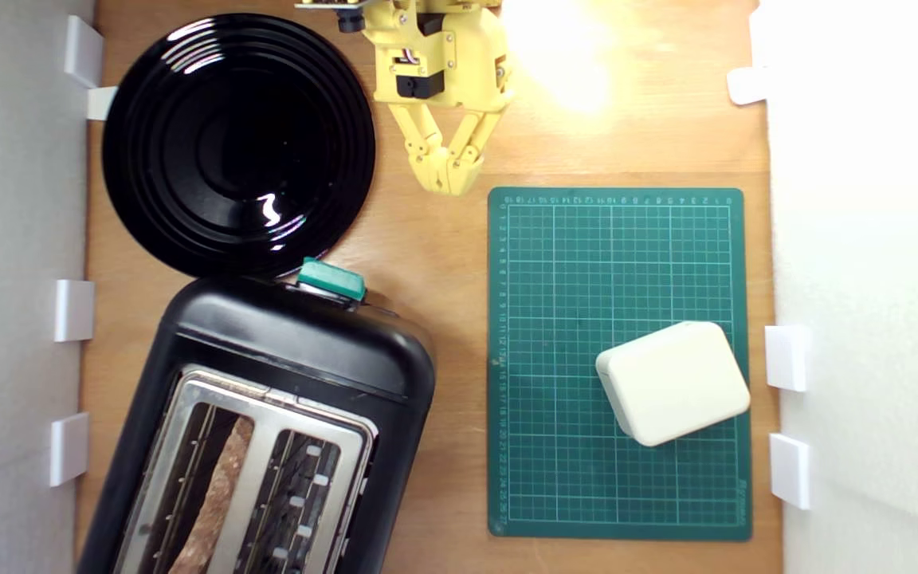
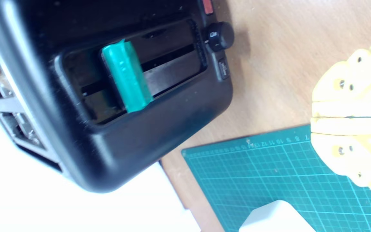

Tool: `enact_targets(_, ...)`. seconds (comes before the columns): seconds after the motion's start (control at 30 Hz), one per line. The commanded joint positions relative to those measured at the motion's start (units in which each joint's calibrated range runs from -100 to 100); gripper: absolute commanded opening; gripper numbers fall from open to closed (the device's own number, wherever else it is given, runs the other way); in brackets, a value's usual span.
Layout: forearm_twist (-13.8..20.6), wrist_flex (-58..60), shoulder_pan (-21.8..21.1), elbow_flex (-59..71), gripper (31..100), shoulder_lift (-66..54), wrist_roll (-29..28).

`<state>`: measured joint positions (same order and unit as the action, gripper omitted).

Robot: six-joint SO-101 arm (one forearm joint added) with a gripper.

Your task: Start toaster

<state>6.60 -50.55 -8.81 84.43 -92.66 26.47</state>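
Toaster (image 1: pixel 284 375), glossy black, at the exterior view's lower left on the wooden worktop (image 1: pixel 443 335); a slice of bread (image 1: pixel 216 494) stands in one slot, the other is empty. Its teal lever knob (image 1: pixel 332 279) sits on the end facing the black plate (image 1: pixel 237 143), which lies just beyond the toaster. To the toaster's right in the exterior view lies a green cutting mat (image 1: pixel 555 263) carrying a cream box (image 1: pixel 672 381). Beyond the toaster, the yellow tool (image 1: pixel 449 185) hangs with fingertips pressed together, holding nothing, apart from the knob.

Glossy black toaster (image 1: pixel 284 351), teal lever knob (image 1: pixel 332 279); black plate (image 1: pixel 237 143); green white-gridded mat (image 1: pixel 618 363); cream box (image 1: pixel 672 383); yellow tool (image 1: pixel 449 182).
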Motion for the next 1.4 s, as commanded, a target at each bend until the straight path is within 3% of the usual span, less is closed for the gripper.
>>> enact_targets(0.0, 0.7, -0.1, 0.3, -10.1, 31.3, 6.9, 0.6)
enact_targets(0.13, 1.2, -0.2, 0.7, -19.2, 31.3, 14.4, 2.1)
enact_targets(0.53, 1.3, -0.2, 7.5, -40.4, 31.3, 33.4, 13.6)
enact_targets(0.87, 0.2, -0.1, 14.5, -47.2, 31.3, 40.5, 24.6)
enact_targets(1.13, 0.1, 0.0, 15.9, -55.5, 31.3, 46.0, 24.6)
enact_targets(1.37, 1.2, 0.0, 15.9, -63.9, 31.3, 52.7, 19.7)
